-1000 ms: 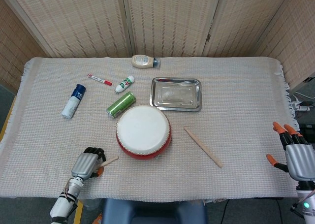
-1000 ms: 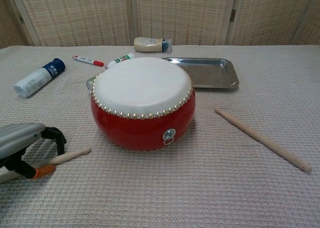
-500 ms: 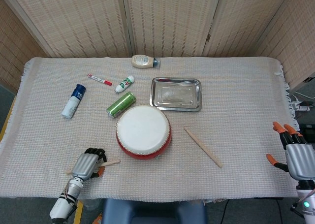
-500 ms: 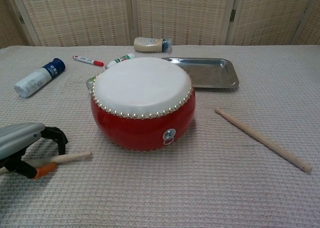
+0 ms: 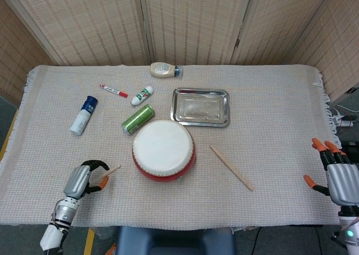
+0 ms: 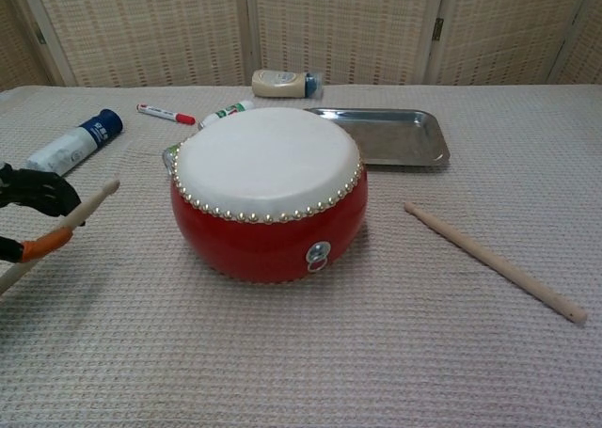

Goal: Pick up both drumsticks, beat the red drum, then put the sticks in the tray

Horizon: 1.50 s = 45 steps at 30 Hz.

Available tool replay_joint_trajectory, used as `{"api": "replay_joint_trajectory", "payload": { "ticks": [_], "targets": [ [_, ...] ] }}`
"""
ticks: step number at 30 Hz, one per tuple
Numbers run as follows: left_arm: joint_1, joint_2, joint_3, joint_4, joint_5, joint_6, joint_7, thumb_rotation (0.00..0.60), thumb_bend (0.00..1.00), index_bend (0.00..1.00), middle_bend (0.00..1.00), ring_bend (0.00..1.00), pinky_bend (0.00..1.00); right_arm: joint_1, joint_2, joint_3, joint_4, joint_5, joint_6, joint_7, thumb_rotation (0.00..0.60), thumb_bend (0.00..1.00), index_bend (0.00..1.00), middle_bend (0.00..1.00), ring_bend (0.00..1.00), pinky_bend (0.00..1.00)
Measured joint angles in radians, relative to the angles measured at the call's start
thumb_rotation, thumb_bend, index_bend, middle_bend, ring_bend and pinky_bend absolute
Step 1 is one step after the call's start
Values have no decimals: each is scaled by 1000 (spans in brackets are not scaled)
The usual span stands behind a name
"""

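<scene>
The red drum with its white skin stands at the table's middle front. My left hand is left of the drum and grips one wooden drumstick, lifted off the cloth with its tip toward the drum. The other drumstick lies flat on the cloth, right of the drum. My right hand hangs at the table's right edge, fingers spread, holding nothing. The steel tray sits behind the drum.
Behind and left of the drum lie a green can, a white tube, a red marker, a blue-capped bottle and a cream bottle. Woven screens close off the back.
My left hand has moved left and up with the drumstick, which now points up off the cloth. The right hand and other stick have not moved.
</scene>
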Motion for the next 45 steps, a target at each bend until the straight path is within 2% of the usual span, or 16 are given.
{"api": "replay_joint_trajectory", "payload": {
  "ticks": [13,19,25,29,32,36,40,45],
  "targets": [
    [2,65,-64,105,20,-64,-852,600,553,560,439,354,301,-1,0,0,-22,-2,6,-27,600,120,75,206,76,233],
    [-8,63,-75,189,45,-108,-1242,600,555,520,440,360,311,-5,4,0,-33,-2,12,-34,600,120,75,206,76,233],
    [-22,53,-73,284,80,-140,-1559,600,558,493,439,362,333,-5,5,-2,-37,-7,12,-35,600,120,75,206,76,233],
    [-32,40,-58,365,115,-143,-1667,600,558,406,427,368,338,-7,5,-1,-40,-6,16,-37,600,121,75,206,76,233],
    [-38,31,-48,391,129,-143,-1722,600,558,309,422,422,368,-7,5,-1,-41,-9,17,-37,599,120,75,206,76,233],
    [-45,21,-42,409,125,-152,-1794,600,561,268,454,475,411,-8,7,-2,-43,-9,18,-36,600,120,75,206,76,233],
    [-47,17,-46,408,95,-169,-1824,600,549,306,510,526,471,-9,11,1,-47,-12,24,-38,600,120,75,206,77,233],
    [-43,22,-48,390,79,-173,-1789,598,468,399,597,589,548,-10,23,14,-65,-20,51,-45,600,120,75,206,76,233]
  ]
}}
